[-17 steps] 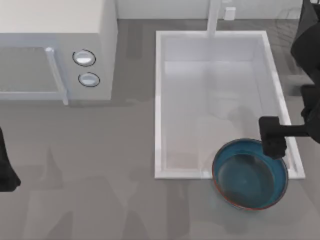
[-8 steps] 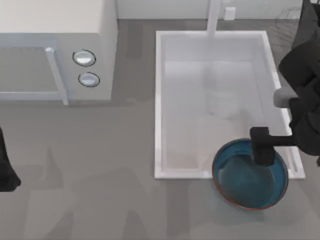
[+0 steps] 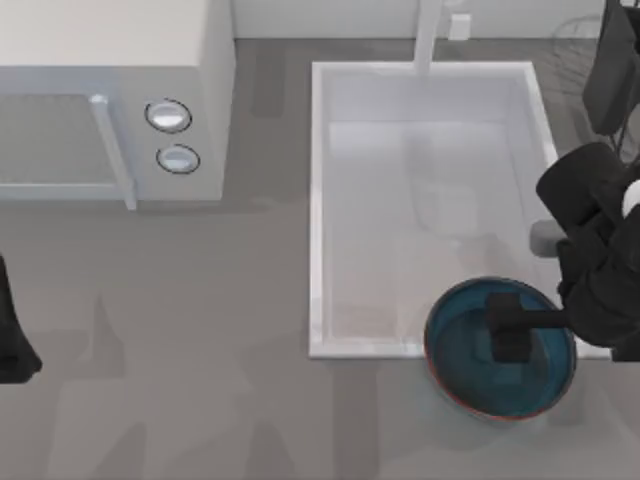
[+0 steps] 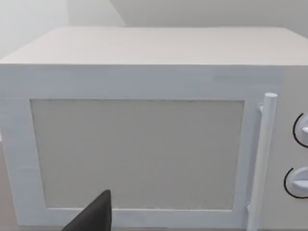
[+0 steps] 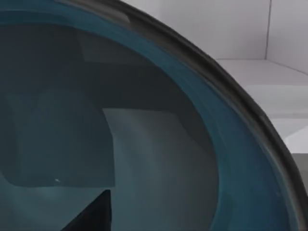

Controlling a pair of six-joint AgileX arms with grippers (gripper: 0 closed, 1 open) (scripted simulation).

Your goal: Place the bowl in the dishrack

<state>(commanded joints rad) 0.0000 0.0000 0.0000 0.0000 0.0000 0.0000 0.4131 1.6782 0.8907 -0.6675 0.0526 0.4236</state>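
Bowl (image 3: pixel 470 375), glossy teal inside with reddish-brown rim, straddles the white sink basin's (image 3: pixel 318 200) front right corner; right gripper (image 3: pixel 510 330) hangs over it, grip unclear, seemingly positioning to grasp.

The left wrist view faced a white microwave (image 4: pixel 144 125) front-on. Its grey door panel (image 4: pixel 137 154) sat beside an upright bar handle (image 4: pixel 262 159); two round dials (image 4: pixel 301 156) lay past the handle, one above the other. One dark tip of the left claw (image 4: pixel 94 216) overlapped the door's lower edge
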